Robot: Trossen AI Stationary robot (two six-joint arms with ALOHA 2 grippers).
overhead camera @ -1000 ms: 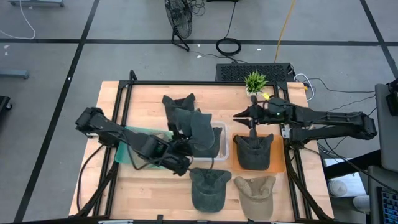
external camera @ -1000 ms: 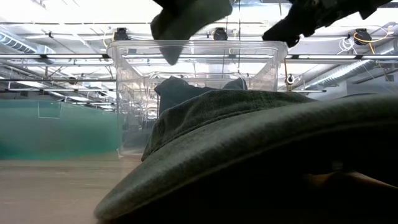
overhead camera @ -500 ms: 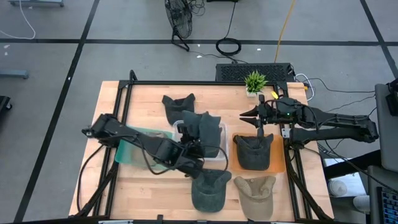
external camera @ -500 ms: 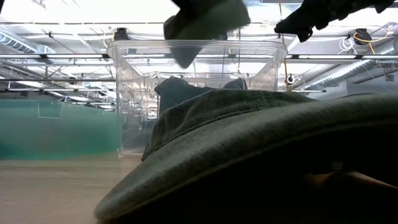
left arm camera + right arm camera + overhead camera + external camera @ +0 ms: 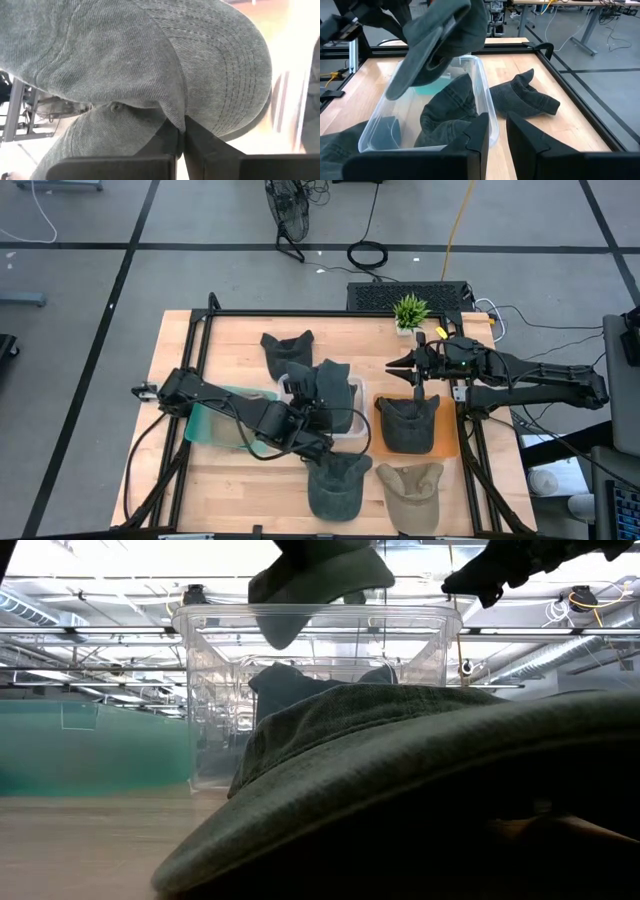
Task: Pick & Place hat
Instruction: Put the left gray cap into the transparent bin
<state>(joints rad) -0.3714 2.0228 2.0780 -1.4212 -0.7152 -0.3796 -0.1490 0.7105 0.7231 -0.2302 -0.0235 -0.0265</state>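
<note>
Hat held above bin, pinched in left gripper, fingers clamped on a fabric fold. Looks soft, light and floppy, likely to sag; best gripped at the stiffer brim or a bunched fold. Clear bin already holding a dark hat. Right gripper waiting beyond the bin, over the orange tray, fingers slightly parted, holding nothing.

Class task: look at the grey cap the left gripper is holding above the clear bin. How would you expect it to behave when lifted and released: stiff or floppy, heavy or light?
The grey cap probably flops: its crown sags and folds around the left gripper. The brim looks stiffer, keeping a curved edge. It seems light, hanging from one pinch above the clear bin, and should crumple like the cap already inside.
</note>
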